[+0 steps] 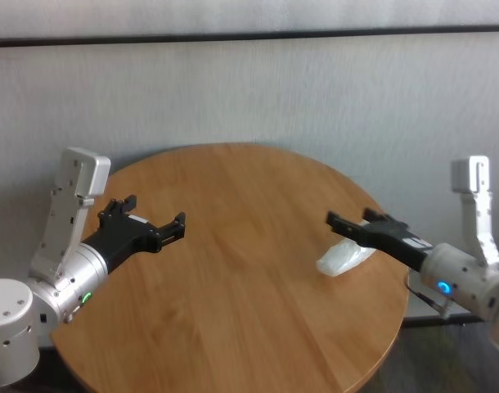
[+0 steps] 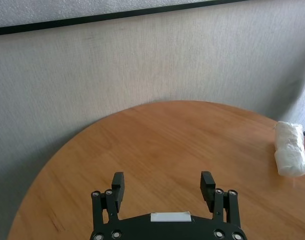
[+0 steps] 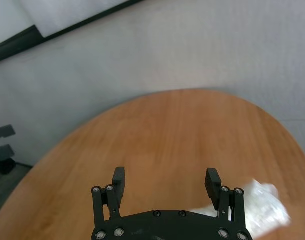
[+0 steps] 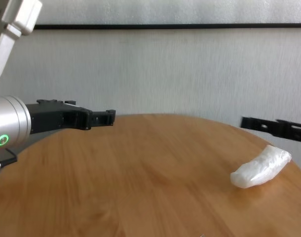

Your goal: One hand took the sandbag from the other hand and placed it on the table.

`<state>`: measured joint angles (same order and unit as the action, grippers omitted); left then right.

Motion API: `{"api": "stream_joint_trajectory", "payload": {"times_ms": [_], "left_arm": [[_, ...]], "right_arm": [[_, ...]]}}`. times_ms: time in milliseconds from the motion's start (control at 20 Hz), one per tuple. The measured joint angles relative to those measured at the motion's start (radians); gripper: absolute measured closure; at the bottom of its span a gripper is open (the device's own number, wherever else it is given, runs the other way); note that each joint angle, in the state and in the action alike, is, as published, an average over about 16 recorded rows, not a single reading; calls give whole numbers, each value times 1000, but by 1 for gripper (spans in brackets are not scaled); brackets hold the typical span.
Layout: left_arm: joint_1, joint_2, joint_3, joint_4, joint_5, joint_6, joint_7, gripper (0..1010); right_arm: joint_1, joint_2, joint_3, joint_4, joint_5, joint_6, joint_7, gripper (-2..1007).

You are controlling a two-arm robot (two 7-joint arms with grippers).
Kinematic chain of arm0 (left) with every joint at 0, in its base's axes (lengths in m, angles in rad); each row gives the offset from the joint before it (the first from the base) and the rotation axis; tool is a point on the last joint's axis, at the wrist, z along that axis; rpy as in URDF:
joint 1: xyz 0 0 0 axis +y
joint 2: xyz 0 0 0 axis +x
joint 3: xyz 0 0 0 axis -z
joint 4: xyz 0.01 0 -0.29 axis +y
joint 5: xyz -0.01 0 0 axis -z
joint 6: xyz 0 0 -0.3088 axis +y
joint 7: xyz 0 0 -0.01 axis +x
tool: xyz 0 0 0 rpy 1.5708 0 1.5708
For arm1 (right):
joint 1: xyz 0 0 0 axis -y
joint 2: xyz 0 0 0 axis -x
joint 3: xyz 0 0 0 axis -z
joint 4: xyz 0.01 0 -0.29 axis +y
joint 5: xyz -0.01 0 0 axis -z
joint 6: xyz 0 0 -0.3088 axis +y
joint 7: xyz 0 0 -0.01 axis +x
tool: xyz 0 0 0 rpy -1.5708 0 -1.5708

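Note:
The white lumpy sandbag [image 1: 345, 258] lies on the round wooden table [image 1: 249, 270] near its right edge, also seen as the sandbag [image 4: 261, 168] in the chest view. My right gripper [image 1: 349, 219] hovers just above the bag's far end, open, with nothing between its fingers; in the right wrist view the sandbag [image 3: 265, 207] lies below and beside one finger [image 3: 211, 182]. My left gripper [image 1: 155, 211] stands open and empty over the table's left side, far from the bag [image 2: 290, 149].
A grey wall with a dark strip [image 1: 249, 37] runs behind the table. The table's rim [image 1: 372, 368] curves close under the right arm. Bare wood [image 4: 140, 177] spreads between the two grippers.

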<state>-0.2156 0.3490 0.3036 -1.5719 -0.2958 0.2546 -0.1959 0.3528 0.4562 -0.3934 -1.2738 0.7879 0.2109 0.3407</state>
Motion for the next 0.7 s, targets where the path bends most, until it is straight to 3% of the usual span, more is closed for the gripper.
{"api": "stream_joint_trajectory", "payload": {"times_ms": [700], "left_arm": [[0, 0, 0, 0, 0, 0, 0, 9]], "right_arm": [[68, -74, -95, -17, -41, 25, 82, 0]]}}
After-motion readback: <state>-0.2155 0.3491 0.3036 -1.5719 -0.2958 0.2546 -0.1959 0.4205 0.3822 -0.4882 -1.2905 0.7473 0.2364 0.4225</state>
